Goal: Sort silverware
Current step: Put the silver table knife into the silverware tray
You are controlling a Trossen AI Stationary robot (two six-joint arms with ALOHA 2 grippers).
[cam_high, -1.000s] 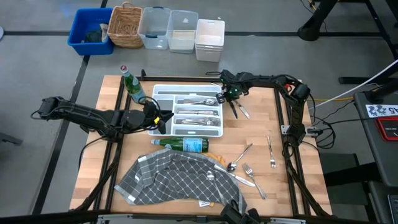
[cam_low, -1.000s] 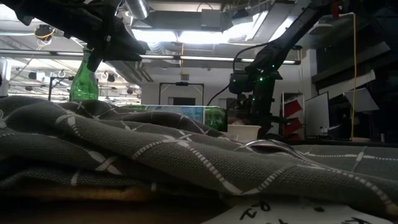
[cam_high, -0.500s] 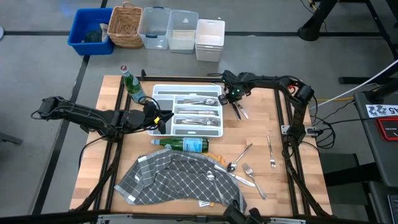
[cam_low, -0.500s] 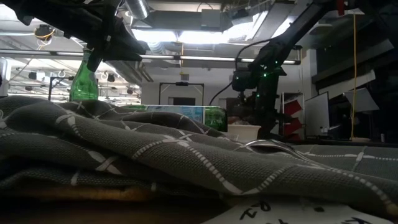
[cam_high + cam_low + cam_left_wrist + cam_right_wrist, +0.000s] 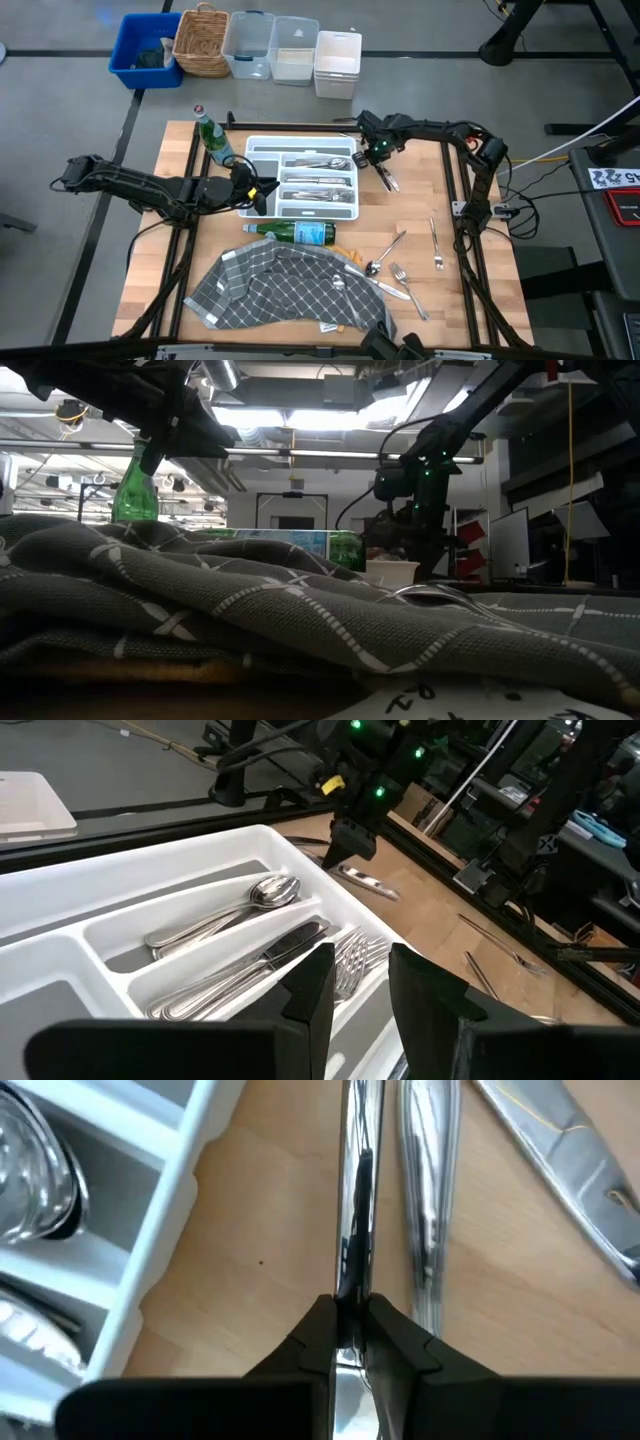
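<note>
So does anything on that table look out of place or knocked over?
Yes: one green bottle lies on its side below the white tray, while the other bottle stands upright. A grey cloth lies crumpled, with some loose silverware on top.

Open lane: I see bare surface [image 5: 420, 200] right of the tray [image 5: 352, 212].
Blocked front: cloth [image 5: 280, 290], lying bottle [image 5: 295, 233].
Blocked left: upright bottle [image 5: 211, 137] beside the tray.
</note>
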